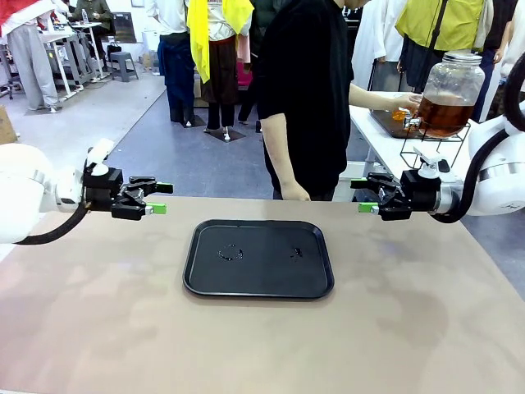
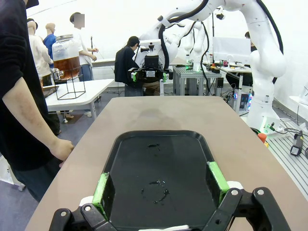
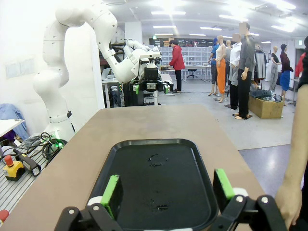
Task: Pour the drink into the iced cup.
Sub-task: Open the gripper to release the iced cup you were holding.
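While the person [image 1: 299,98] in the black top stands at the far edge of the brown table [image 1: 262,328], the drink [image 1: 445,115] sits in a big round glass jar [image 1: 449,92] on a white side table [image 1: 385,135] off to the right. The jar stands straight up on a black wire stand [image 1: 433,148], its lid on top. The brown drink fills its lower part. The tap [image 1: 408,119] sticks out low on the jar's left side, and the person's hand [image 1: 407,102] reaches to it.

A black tray [image 1: 258,257] lies flat in the middle of the brown table, with its long side running left to right. A few small wet marks [image 1: 230,254] lie in it.

The left gripper [image 1: 158,198] hangs over the table left of the tray, spread wide and holding nothing. The right gripper [image 1: 364,195] hangs to the right, also spread wide and holding nothing. Both point in toward the tray.
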